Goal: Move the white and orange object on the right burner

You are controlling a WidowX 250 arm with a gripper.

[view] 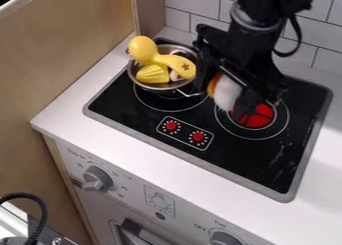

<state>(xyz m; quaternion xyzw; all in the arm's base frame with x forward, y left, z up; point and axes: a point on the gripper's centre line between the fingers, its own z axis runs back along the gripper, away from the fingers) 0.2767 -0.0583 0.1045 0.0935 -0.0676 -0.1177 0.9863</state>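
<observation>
The gripper (230, 84) hangs over the stove between the pot and the right burner. It is shut on the white and orange object (227, 93), whose orange side faces left and white side faces right. The object is at the left edge of the right burner (255, 117), a red disc inside white rings; whether it touches the stove I cannot tell. Parts of the object and the burner are hidden behind the black gripper.
A metal pot (138, 79) stands on the left burner, holding a yellow spoon-like toy (153, 53), a yellow ridged piece (153, 74) and something pale. Two red knobs mark the stove's front part. A wooden panel (67, 49) rises at left, a tiled wall behind.
</observation>
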